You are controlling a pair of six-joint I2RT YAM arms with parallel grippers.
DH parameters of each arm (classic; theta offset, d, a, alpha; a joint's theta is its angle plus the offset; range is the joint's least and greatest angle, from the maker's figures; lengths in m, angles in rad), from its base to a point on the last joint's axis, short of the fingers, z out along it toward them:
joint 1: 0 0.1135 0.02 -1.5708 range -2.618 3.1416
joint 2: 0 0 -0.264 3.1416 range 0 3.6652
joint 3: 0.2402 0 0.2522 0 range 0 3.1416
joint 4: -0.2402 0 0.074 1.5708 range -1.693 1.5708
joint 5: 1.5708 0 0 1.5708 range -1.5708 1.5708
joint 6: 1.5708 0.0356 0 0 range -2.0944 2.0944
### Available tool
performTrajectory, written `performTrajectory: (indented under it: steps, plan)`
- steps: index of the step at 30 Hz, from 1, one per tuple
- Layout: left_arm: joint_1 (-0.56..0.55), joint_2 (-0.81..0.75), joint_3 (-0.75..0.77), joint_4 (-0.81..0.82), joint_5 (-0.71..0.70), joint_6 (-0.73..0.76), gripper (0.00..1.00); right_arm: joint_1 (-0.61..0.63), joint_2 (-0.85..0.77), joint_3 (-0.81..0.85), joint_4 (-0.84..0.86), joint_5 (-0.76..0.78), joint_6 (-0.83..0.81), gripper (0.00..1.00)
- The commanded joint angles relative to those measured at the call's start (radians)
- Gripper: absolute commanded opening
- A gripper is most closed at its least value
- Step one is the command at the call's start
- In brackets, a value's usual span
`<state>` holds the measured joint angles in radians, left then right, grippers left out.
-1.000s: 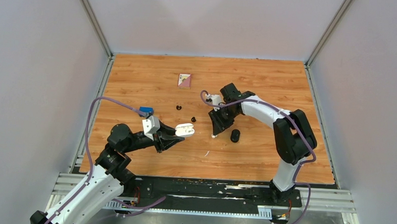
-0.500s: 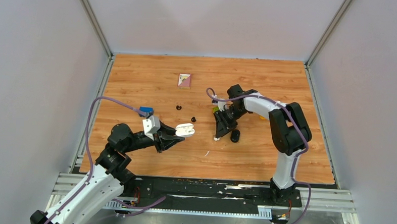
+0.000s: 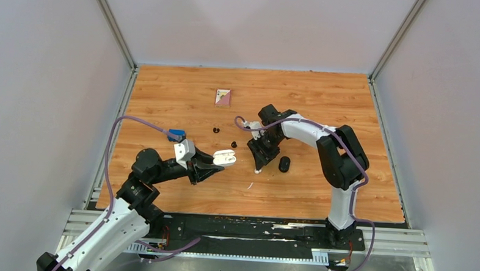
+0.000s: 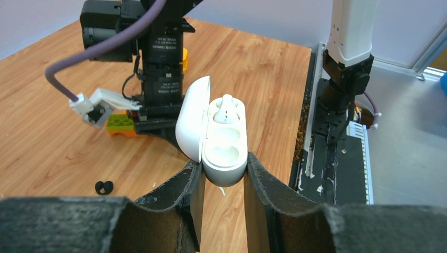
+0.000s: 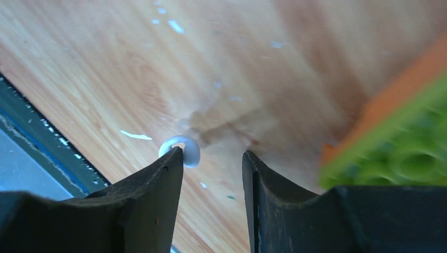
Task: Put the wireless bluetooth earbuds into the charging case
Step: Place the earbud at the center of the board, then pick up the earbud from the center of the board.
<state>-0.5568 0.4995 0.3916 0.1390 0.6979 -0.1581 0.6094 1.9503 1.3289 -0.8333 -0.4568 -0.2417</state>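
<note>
My left gripper (image 3: 215, 164) is shut on an open white charging case (image 4: 224, 142), held above the table with its lid (image 4: 191, 124) tipped to the back. One white earbud (image 4: 226, 108) sits in the far slot; the near slot is empty. My right gripper (image 3: 261, 162) points down at the table with its jaws open. A second white earbud (image 5: 183, 150) lies on the wood, touching the tip of its left finger (image 5: 158, 184), not between the jaws. It also shows in the top view (image 3: 258, 170). Two black earbuds (image 3: 216, 130) (image 3: 233, 144) lie loose on the table.
A black charging case (image 3: 284, 165) lies just right of my right gripper. An orange-and-green toy (image 5: 406, 132) sits close behind that gripper and also shows in the left wrist view (image 4: 122, 125). A small card (image 3: 223, 97) lies at the back. A white scrap (image 3: 250, 185) lies near the front.
My right gripper has come down a little and turned at the wrist, staying low over the white earbud. My left gripper and the white case have not moved.
</note>
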Motion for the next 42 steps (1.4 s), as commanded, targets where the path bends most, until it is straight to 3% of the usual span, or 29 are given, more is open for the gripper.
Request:
performTrajectory:
  steps: [1, 5, 13, 16, 20, 22, 30, 42]
  plan:
    - [-0.008, 0.012, 0.006, 0.028, 0.001, 0.003, 0.01, -0.058, -0.003, 0.025, 0.006, 0.021, 0.02, 0.47]
    - [-0.007, 0.022, 0.007, 0.024, -0.002, 0.006, 0.01, -0.071, -0.11, -0.022, 0.051, -0.112, 0.026, 0.46]
    - [-0.007, 0.048, 0.015, 0.016, -0.009, 0.012, 0.01, -0.071, -0.378, -0.13, 0.166, -0.108, -0.042, 0.46]
    - [-0.007, 0.039, 0.014, 0.007, -0.019, 0.018, 0.01, -0.07, -0.414, -0.14, 0.132, -0.172, -0.396, 0.45]
    - [-0.008, 0.036, 0.016, 0.0, -0.025, 0.022, 0.01, -0.07, -0.387, -0.133, 0.025, -0.167, -0.868, 0.35]
    - [-0.007, 0.034, 0.015, -0.003, -0.027, 0.024, 0.01, -0.069, -0.349, -0.11, -0.029, -0.17, -1.006, 0.32]
    - [-0.007, 0.048, 0.016, -0.007, -0.031, 0.028, 0.01, -0.032, -0.108, 0.108, -0.169, -0.134, -1.081, 0.3]
    - [-0.008, 0.045, 0.015, -0.003, -0.028, 0.026, 0.01, 0.054, 0.004, 0.13, -0.196, -0.081, -1.078, 0.33]
